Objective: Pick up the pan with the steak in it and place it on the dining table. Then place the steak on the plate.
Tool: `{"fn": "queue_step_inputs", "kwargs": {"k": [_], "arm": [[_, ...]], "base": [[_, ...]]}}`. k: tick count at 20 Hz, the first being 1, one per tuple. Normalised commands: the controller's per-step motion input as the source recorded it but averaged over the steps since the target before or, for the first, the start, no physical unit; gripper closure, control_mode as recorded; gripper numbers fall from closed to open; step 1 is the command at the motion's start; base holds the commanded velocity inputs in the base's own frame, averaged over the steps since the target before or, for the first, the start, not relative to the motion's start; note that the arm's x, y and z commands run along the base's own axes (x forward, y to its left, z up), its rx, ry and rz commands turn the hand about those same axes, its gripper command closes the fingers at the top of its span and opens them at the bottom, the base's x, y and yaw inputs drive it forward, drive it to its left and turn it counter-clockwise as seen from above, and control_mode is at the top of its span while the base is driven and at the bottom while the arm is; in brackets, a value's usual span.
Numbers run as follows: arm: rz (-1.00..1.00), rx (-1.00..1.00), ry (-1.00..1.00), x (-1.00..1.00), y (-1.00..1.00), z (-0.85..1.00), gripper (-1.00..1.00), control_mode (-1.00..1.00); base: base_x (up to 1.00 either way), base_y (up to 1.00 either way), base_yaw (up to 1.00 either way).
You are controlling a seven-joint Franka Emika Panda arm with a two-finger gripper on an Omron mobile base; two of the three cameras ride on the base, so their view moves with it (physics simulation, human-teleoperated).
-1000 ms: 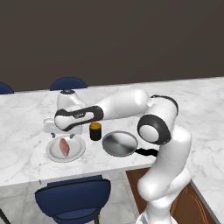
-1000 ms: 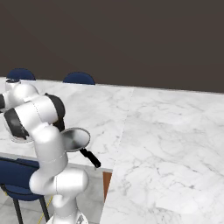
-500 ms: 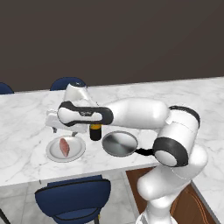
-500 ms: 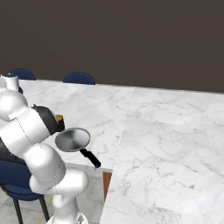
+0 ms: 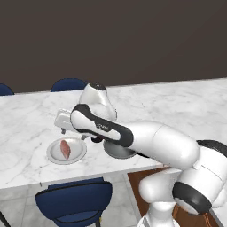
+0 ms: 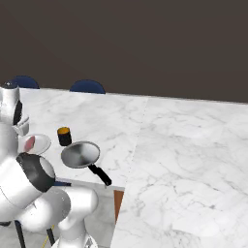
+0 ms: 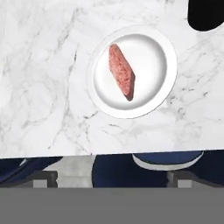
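The pinkish-red steak lies on the light-grey plate, which rests near the front edge of the marble dining table. From the sides, the steak and plate sit left of the grey pan, which stands empty on the table with its black handle pointing over the edge. My gripper hovers above the plate's far side, open, holding nothing; its fingertips stand wide apart in the hand view.
A small dark cup stands between plate and pan. A blue chair is tucked under the front edge below the plate, others at the far side. A second marble surface adjoins on the right.
The arm's elbow has swung back and away from the pan, and the hand has risen a little over the plate. Steak, plate, pan and cup have stayed put.
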Motion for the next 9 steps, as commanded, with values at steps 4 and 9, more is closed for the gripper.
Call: {"fn": "queue_step_inputs", "kwargs": {"k": [4,9], "arm": [[-0.02,0.11,-0.08,-0.57,-0.38,0.33,-1.00,-1.00],[0.00,0.09,-0.12,-0.66,-0.46,0.25,-1.00,-1.00]], "base": [[0.00,0.00,0.00],[0.00,0.00,0.00]]}}
